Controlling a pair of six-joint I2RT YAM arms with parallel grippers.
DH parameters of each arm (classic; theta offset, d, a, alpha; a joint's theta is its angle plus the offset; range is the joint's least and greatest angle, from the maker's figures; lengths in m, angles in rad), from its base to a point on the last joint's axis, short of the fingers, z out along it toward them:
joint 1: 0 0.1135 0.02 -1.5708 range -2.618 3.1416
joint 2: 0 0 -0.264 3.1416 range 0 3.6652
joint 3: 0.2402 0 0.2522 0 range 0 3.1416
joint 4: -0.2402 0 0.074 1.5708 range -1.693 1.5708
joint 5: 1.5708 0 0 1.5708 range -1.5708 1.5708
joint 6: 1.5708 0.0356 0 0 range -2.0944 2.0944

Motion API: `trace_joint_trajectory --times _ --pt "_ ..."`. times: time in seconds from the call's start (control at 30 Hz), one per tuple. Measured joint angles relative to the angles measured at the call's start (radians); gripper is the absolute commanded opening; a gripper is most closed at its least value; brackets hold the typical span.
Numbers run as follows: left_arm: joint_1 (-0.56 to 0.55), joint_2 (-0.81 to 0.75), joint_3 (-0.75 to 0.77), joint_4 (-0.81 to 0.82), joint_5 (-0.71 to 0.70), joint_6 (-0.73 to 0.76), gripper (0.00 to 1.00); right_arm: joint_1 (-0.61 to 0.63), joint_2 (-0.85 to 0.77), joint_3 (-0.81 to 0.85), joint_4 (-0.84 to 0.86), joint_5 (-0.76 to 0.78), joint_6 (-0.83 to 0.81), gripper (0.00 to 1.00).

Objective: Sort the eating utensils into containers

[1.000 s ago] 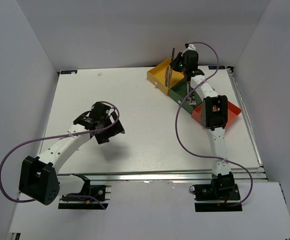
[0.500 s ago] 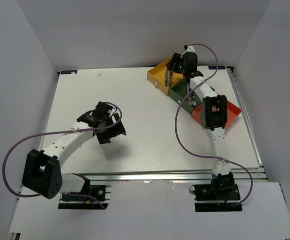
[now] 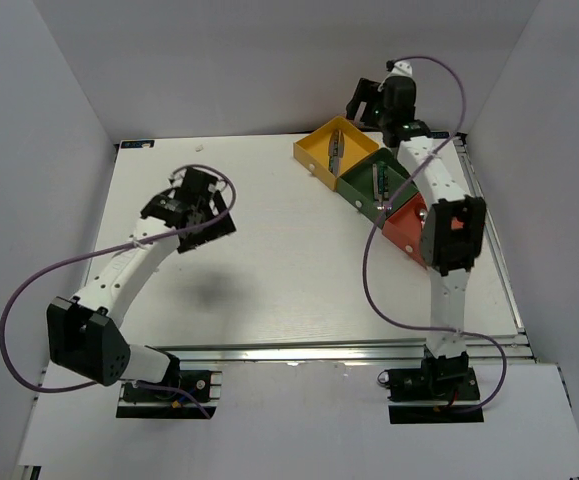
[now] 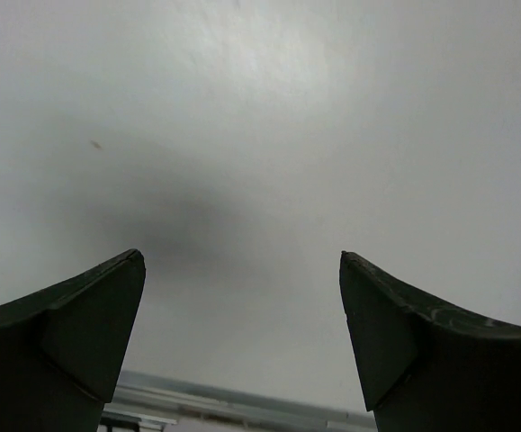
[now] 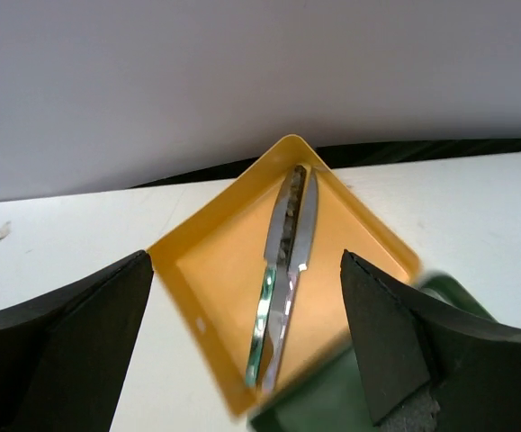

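Note:
The yellow tray (image 3: 312, 152) holds two slim silver knives (image 3: 337, 150), lying side by side; the right wrist view shows them (image 5: 289, 261) one with a teal handle, inside the yellow tray (image 5: 206, 283). The dark green tray (image 3: 357, 178) beside it holds utensils (image 3: 377, 184). The red-orange tray (image 3: 401, 226) is largely hidden by the right arm. My right gripper (image 3: 362, 103) hangs open and empty above the yellow tray's far side (image 5: 244, 261). My left gripper (image 3: 197, 210) is open over bare white table at the left (image 4: 242, 256).
The three trays stand in a diagonal row at the table's back right corner. Grey walls close in the table on three sides. A metal rail (image 4: 242, 400) runs along the table's edge in the left wrist view.
My right gripper has opened, let a knife drop into the yellow tray, and lifted back toward the far wall. The left arm has risen a little over the left of the table.

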Motion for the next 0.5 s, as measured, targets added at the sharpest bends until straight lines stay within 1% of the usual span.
trace_joint_trajectory --times 0.13,0.27,0.37,0.5 --pt "0.071 0.029 0.243 -0.085 -0.196 0.057 0.98 0.0 -0.327 -0.175 -0.152 0.054 -0.031 0.89" --pt "0.086 0.037 0.44 -0.117 -0.393 0.078 0.98 0.0 -0.661 -0.385 -0.293 0.107 -0.048 0.89" --pt "0.086 0.027 0.501 -0.128 -0.489 0.088 0.98 0.001 -0.875 -0.547 -0.404 0.117 -0.054 0.89" --pt "0.082 -0.001 0.52 -0.156 -0.597 0.098 0.98 0.003 -1.077 -0.682 -0.542 0.125 -0.079 0.89"
